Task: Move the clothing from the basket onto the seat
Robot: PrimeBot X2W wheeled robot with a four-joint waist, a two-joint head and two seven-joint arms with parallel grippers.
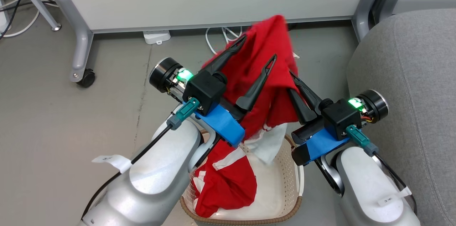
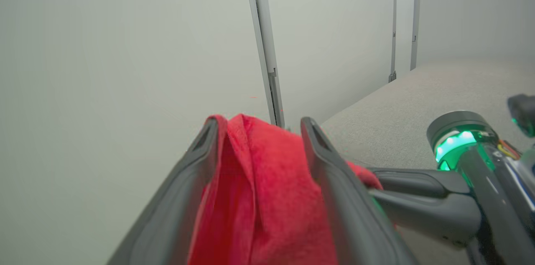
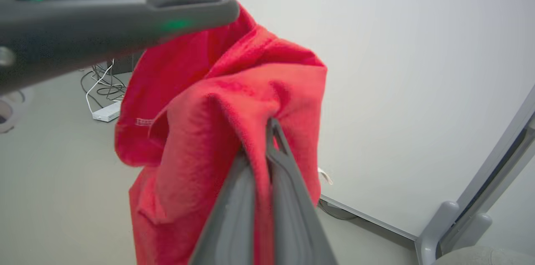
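- Head view: the left gripper (image 1: 259,46) is spread wide and not gripping, with the red clothing (image 1: 270,37) just draped between its fingers. The right gripper (image 1: 295,85) pokes into the same garment from the other side. More red and white fabric sits in the basket (image 1: 295,203) underneath, and the grey seat (image 1: 409,76) is off to the right.
- Left wrist view: both fingers stand apart with cloth loose between them. The seat is behind.
- Right wrist view: the jaws are clamped tight on a fold of the lifted garment.
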